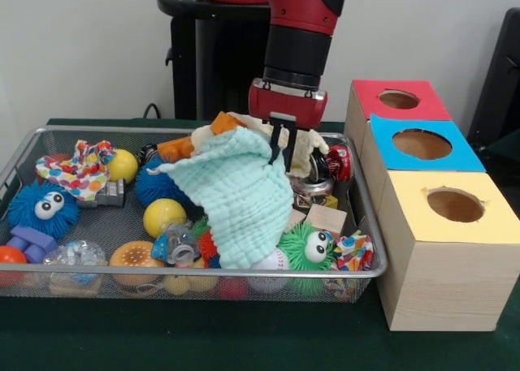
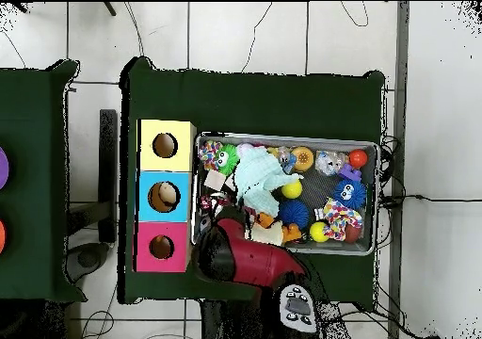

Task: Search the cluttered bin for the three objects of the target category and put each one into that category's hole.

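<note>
1. The gripper (image 1: 282, 144) was seen low over the right part of the wire bin (image 1: 16, 161), on the green worktop (image 1: 244, 338).
2. The jaws were held closed on the upper edge of a mint muslin cloth (image 1: 237, 194), which hung down from them toward the near side.
3. An orange plush toy (image 1: 189, 143) lay just left of the jaws, partly under the cloth, its long axis running left-right; which end was its head could not be told.
4. The red-topped box's hole (image 1: 399, 100) stood far right, outside the bin.
</note>
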